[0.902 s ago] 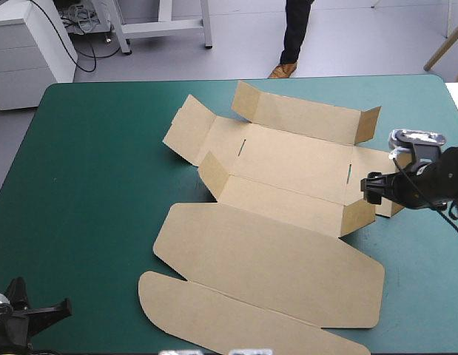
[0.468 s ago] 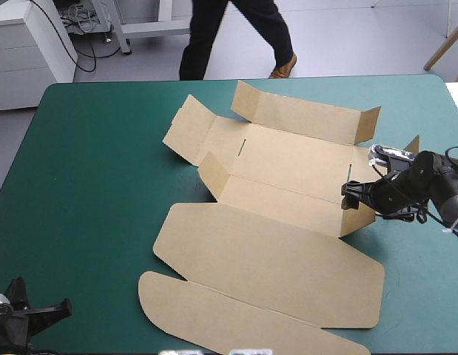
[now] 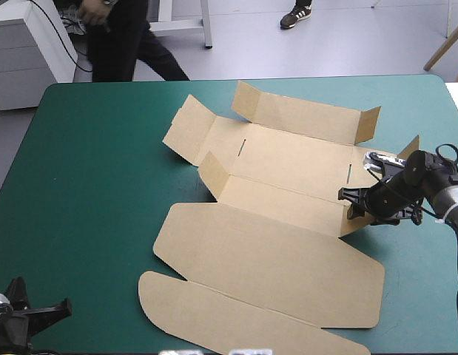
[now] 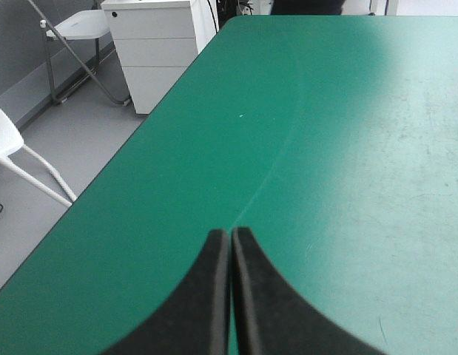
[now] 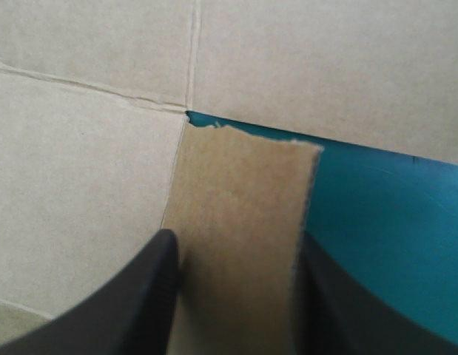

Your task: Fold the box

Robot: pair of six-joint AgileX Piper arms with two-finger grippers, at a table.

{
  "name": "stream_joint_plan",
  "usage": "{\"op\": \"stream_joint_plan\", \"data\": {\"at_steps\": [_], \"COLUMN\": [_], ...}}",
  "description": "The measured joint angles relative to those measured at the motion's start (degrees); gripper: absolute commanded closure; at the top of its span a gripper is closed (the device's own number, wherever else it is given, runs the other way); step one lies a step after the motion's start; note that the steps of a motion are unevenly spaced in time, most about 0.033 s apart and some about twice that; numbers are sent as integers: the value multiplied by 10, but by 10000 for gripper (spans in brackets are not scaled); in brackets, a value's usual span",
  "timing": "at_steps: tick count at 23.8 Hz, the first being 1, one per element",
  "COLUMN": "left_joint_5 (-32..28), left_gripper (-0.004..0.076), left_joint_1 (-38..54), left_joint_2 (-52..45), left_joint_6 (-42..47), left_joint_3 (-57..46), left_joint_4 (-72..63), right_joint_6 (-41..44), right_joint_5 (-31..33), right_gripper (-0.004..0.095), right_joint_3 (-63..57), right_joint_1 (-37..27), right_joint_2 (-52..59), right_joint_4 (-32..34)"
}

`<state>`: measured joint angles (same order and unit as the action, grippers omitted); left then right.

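The box (image 3: 288, 163) is laid out on the surface (image 3: 88, 185), walls partly raised. The right gripper (image 3: 351, 204) is held open at its right end, a flap (image 5: 240, 214) between the fingers (image 5: 147, 296). The left gripper (image 4: 230, 244) is closed, well apart.

High view: bright, even overhead light, no hard shadows. The box (image 3: 288, 159) flaps throw only thin, soft shade on the teal-green cover (image 3: 88, 185), darkest under the raised corners at the box's 9 o'clock. There's a soft dark patch by the right gripper (image 3: 352, 201), at the table's 3 o'clock.

Left wrist view: pale glare sheen on the cover from 12 to 3 o'clock of the left gripper (image 4: 230, 235), deeper tone toward 10.

Right wrist view: box flatly lit, faint shade along the black fingers (image 5: 151, 288).
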<state>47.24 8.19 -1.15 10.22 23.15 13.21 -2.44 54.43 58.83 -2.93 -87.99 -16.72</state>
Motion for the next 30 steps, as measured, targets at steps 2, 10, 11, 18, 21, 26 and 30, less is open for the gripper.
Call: {"op": "stream_joint_plan", "data": {"at_steps": [2, 10, 11, 18, 21, 26, 30], "left_joint_5": [0, 0, 0, 0, 0, 0, 0], "left_gripper": [734, 734, 734, 734, 734, 734, 734], "left_joint_1": [0, 0, 0, 0, 0, 0, 0], "left_joint_2": [0, 0, 0, 0, 0, 0, 0], "left_joint_6": [0, 0, 0, 0, -1, -1, -1], "left_joint_3": [0, 0, 0, 0, 0, 0, 0], "left_joint_4": [0, 0, 0, 0, 0, 0, 0], "right_joint_6": [2, -1, -6, -80, -112, -154, -183], "right_joint_5": [2, 2, 2, -4, 7, 40, 68], "right_gripper": [912, 918, 916, 916, 918, 927, 927], "right_joint_3": [0, 1, 1, 39, 114, 221, 307], "right_joint_1": [0, 0, 0, 87, 158, 238, 284], "right_joint_2": [-4, -4, -4, -5, -19, -93, -180], "right_joint_4": [-10, -27, -28, -2, 19, 43, 90]}}
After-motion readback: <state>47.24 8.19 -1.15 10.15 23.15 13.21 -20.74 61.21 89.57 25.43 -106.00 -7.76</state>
